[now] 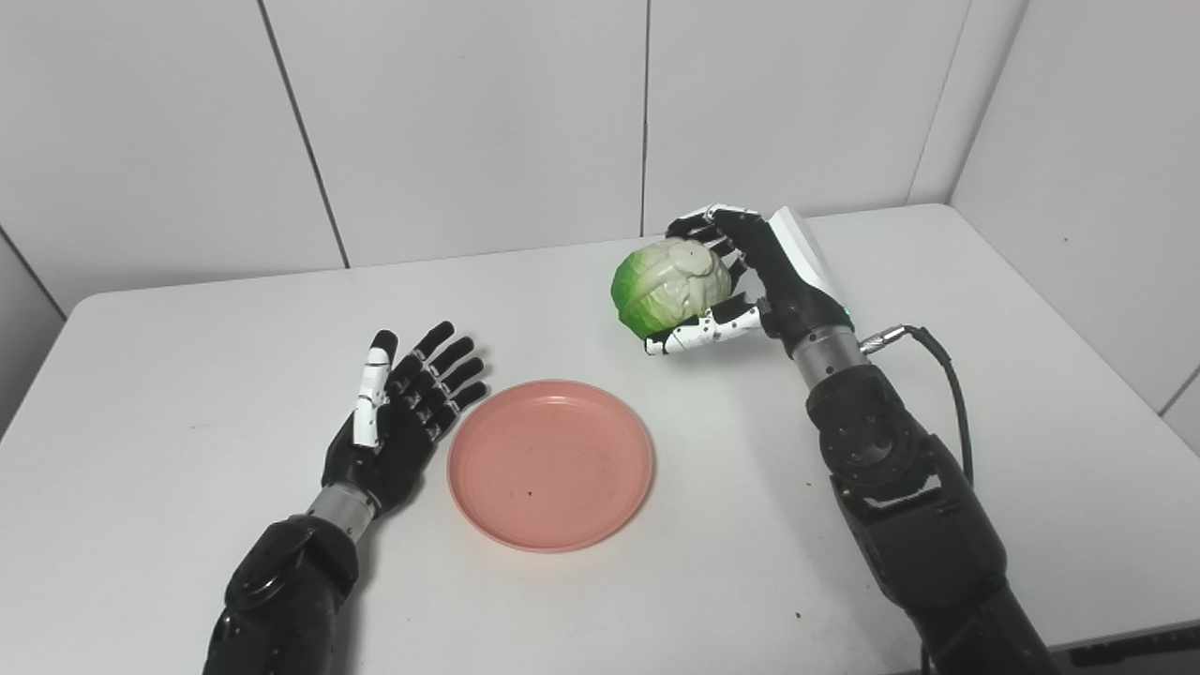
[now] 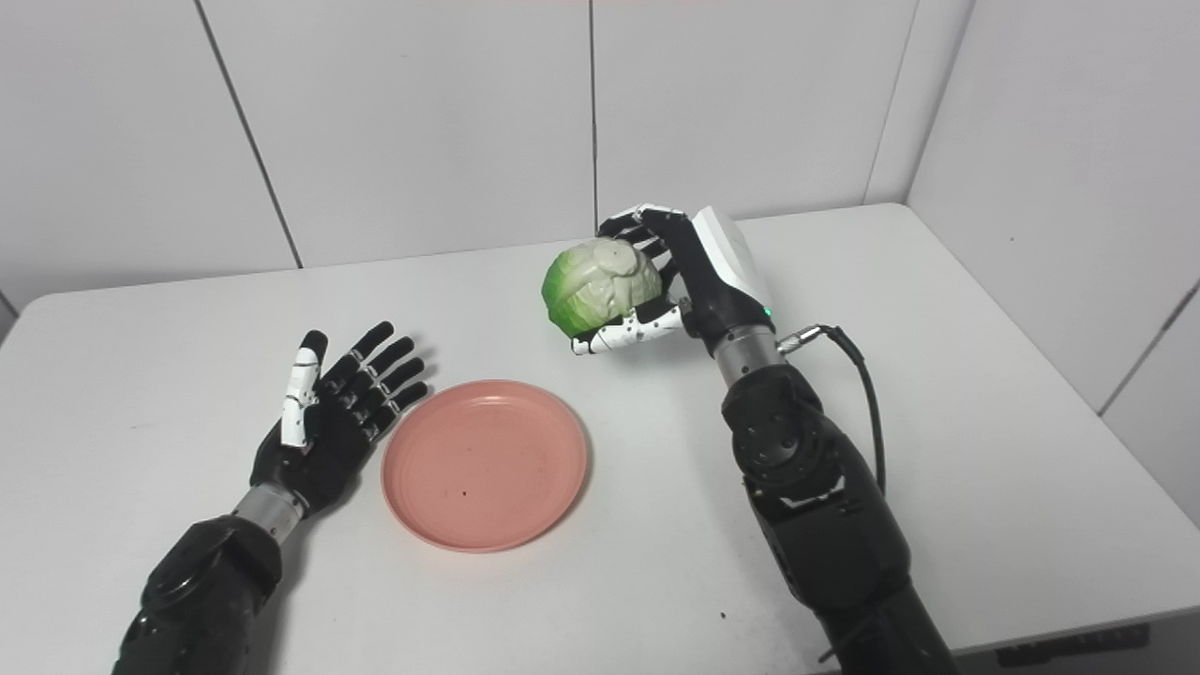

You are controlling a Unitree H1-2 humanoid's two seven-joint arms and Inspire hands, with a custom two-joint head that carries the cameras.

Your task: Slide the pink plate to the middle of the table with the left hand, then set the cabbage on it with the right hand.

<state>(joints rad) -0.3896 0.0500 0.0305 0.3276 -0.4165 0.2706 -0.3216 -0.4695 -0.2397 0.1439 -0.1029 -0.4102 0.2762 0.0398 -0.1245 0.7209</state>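
the round, shallow pink plastic plate (image 1: pixel 550 464) lies flat near the middle of the white table (image 1: pixel 1031 394), empty, with a few dark specks on its floor. at the plate's nine o'clock the left hand (image 1: pixel 398 417), black with a white thumb, rests just beside the rim with its palm up and its fingers spread apart, holding nothing; whether a fingertip touches the rim cannot be told. at the plate's one o'clock the right hand (image 1: pixel 750 277) is closed around the round pale green and white cabbage (image 1: pixel 670 286), its fingers curled around the far side and its white thumb along the near side. the cabbage appears lifted clear of the table, up and to the right of the plate, not over it. a black cable (image 1: pixel 947 394) loops from the right wrist.
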